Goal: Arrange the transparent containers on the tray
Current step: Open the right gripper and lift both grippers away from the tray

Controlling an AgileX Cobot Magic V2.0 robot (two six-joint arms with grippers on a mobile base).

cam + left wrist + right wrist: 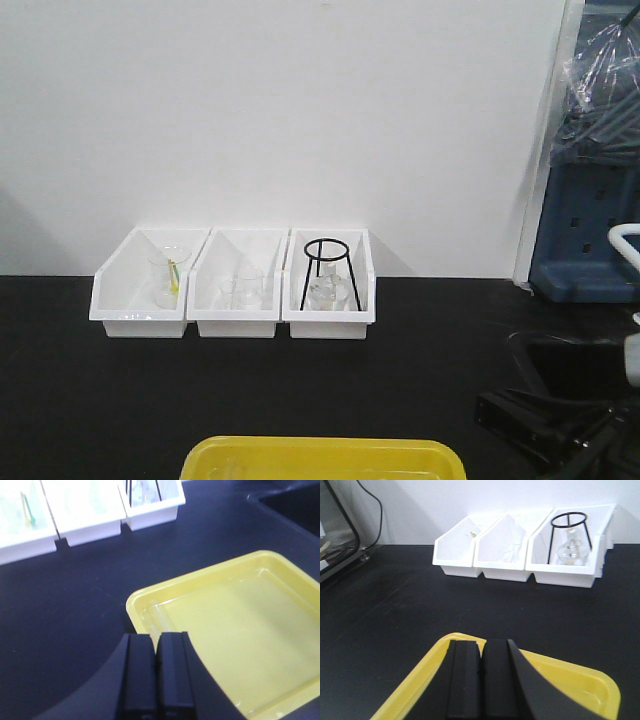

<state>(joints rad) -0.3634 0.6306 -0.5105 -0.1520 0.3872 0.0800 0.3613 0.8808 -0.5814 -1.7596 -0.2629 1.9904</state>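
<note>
Black bench (pixel 300 400): one yellow tray (pixel 322 455) (three bins (pixel 236 285))

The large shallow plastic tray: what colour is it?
Bright yellow tray; clearest in the left wrist view.

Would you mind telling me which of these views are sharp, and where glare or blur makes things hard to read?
Front view: fairly sharp, evenly lit; the glassware in the white bins looks faint against white plastic. Left wrist view: soft throughout, the bins washed out at the top, broad sheen across the yellow tray, the left gripper a dark blur. Right wrist view: the flask is crisp, the right gripper close and blurred.
</note>
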